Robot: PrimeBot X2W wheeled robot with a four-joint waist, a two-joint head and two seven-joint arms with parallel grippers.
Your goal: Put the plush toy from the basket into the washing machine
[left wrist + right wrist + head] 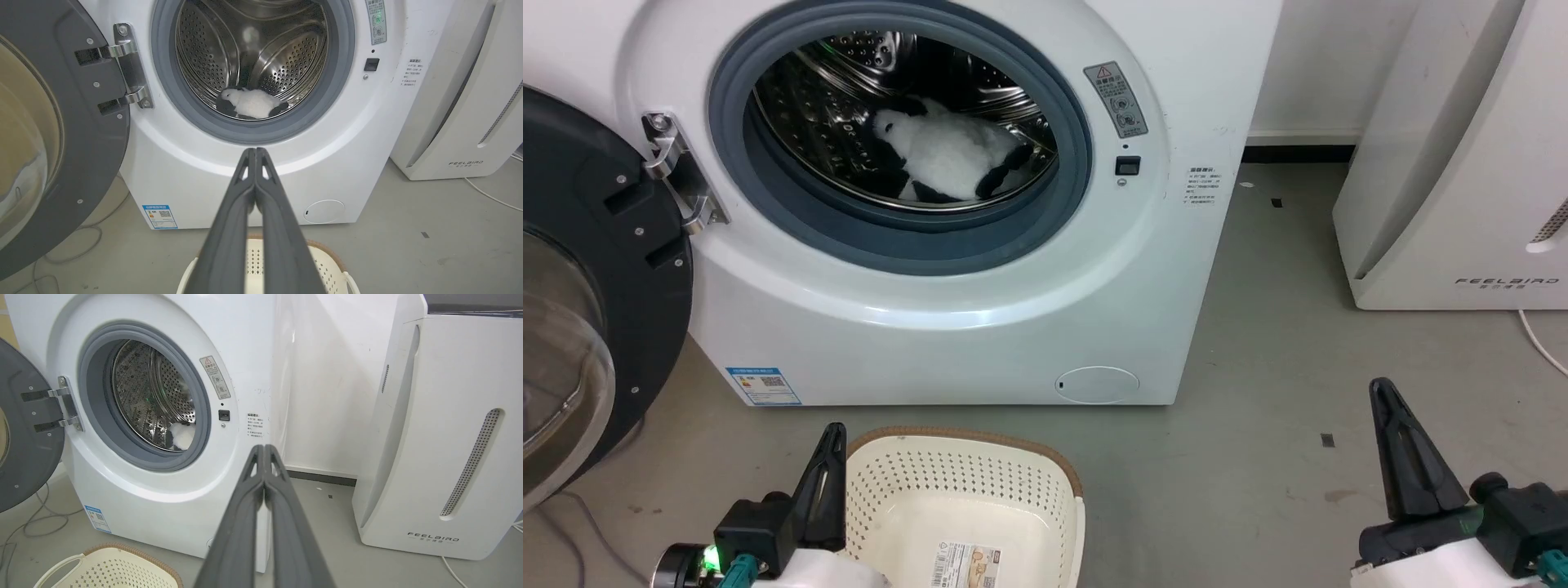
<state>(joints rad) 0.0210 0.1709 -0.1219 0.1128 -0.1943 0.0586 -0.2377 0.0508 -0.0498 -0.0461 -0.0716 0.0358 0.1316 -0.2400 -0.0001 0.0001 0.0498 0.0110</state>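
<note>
Head view has the toy (947,155) lying inside the washer (947,327), on the bottom of the steel drum (833,90). Its white body stretches across the porthole with black limbs at its near and right ends, just behind the grey gasket (890,237). The door (588,269) is swung wide open to the left on its metal hinge (678,171). On the floor (1258,457) just near of the washer stands the basket (980,478), its far rim close to the washer's foot, with a sticker (968,565) on its bottom. The left claw (834,433) hangs by the basket's left rim, and whether it touches the rim cannot be told. It is pressed together and pinches nothing: in the left wrist view its fingers (229,228) meet along their length, tips toward the washer's front below the porthole, with the toy beyond in the drum. The right claw (1380,392) is well right of the basket over the floor, also pressed together with nothing between. The right wrist view shows its fingers (241,531) closed before the washer's right corner. A white appliance (1445,163) marked FEELBIRD stands right of the washer, apart from it, with a pale cable (1539,335) on the floor at its near side. A blue label (764,385) sits on the washer's lower left front.
</note>
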